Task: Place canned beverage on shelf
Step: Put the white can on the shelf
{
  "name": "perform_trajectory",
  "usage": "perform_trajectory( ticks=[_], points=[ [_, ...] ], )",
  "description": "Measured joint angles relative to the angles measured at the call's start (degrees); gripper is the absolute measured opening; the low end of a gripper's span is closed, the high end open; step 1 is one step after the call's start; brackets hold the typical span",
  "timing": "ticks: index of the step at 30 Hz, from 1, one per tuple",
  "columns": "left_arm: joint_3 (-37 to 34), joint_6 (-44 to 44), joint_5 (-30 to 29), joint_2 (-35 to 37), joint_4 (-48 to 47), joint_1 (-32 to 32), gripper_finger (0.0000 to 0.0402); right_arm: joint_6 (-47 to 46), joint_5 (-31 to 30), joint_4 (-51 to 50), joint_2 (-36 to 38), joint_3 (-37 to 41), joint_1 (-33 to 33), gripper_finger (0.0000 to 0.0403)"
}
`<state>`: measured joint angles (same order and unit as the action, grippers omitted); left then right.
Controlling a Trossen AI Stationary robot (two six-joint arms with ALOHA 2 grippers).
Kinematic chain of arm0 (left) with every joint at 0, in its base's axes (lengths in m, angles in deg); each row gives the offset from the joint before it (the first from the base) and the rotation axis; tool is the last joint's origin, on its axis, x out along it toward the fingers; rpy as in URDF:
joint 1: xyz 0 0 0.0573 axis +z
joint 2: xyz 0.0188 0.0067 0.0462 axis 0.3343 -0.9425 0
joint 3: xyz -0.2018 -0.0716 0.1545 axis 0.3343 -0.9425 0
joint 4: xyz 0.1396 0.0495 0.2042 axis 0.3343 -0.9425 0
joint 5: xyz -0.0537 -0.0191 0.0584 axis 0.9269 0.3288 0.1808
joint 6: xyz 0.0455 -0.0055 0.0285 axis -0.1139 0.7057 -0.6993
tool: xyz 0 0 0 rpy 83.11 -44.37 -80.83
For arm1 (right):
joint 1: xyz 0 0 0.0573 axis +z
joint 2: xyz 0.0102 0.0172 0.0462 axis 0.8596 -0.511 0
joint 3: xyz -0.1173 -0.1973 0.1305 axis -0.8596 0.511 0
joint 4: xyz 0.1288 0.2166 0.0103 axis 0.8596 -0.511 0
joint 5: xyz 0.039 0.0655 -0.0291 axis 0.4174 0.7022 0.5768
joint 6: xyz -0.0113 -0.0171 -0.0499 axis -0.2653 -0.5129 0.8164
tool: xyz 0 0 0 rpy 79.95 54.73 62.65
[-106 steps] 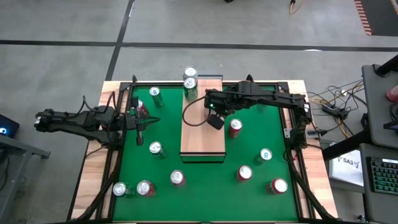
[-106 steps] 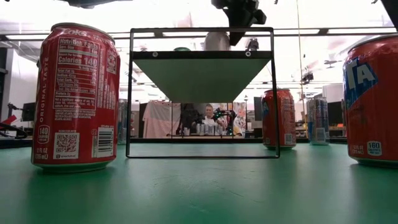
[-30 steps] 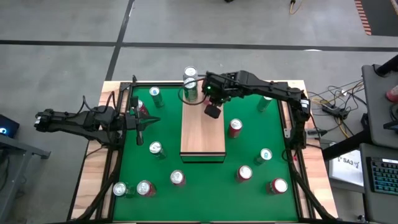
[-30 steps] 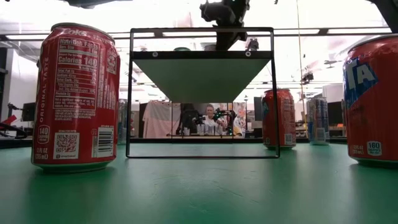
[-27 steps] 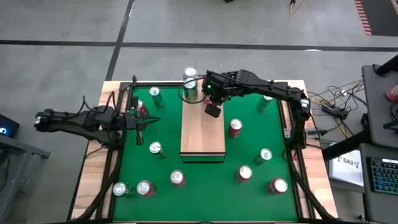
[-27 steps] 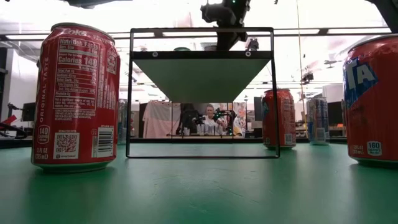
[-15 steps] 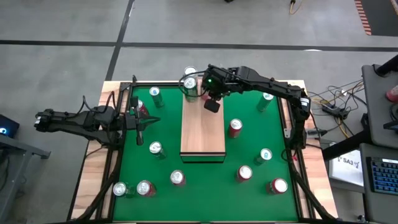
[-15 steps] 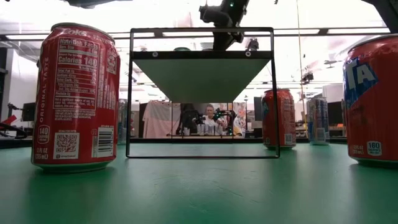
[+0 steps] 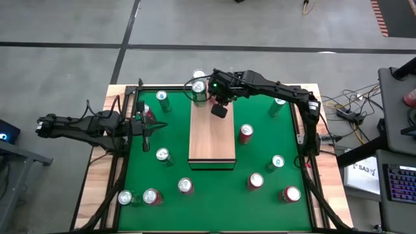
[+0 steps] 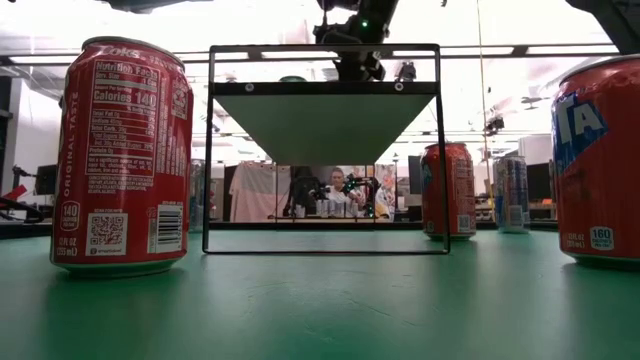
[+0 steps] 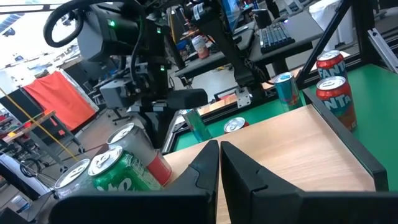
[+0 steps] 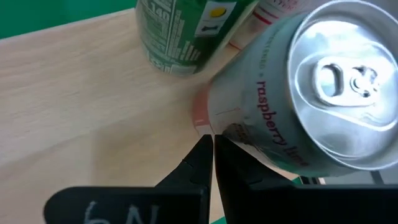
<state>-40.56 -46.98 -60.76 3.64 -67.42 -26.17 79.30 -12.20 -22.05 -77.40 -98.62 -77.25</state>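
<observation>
The shelf [image 9: 211, 136], a pale wood board on a dark frame [image 10: 325, 110], stands mid-table. At its far end stand three cans, among them a green can [image 9: 199, 91] and a white raspberry can [image 9: 198, 77]; both show in the right wrist view, the green can [image 12: 186, 31] and the white can [image 12: 298, 93]. My right gripper [image 9: 209, 90] is shut, low over the shelf's far end beside these cans, its fingertips [image 12: 211, 144] by the white can's foot. My left gripper [image 9: 145, 138] is shut and waits left of the shelf [image 11: 219, 155]. My right gripper's shut fingertips stand right at the white can's side wall near its base [image 12: 217, 127], slanting down from above over the shelf board. I cannot tell whether they touch it.
Several more cans stand on the green mat: a red can [image 9: 246, 133] right of the shelf, others along the near side [image 9: 186, 186] and near my left gripper [image 9: 146, 114]. In the low view a red can [image 10: 122, 155] and an orange-soda can [image 10: 598, 160] stand close.
My right gripper has gone toward the table's far edge and a little left, along the shelf to the three cans at its far end, staying shut.
</observation>
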Motion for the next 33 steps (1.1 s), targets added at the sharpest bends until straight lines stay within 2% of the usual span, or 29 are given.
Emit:
perform_trajectory(
  ticks=[33],
  points=[
    [0.0,-0.02,-0.02,-0.01,0.42,-0.01,0.0,1.82,-0.25,6.36,-0.02,0.0,-4.24,0.0009]
  ],
)
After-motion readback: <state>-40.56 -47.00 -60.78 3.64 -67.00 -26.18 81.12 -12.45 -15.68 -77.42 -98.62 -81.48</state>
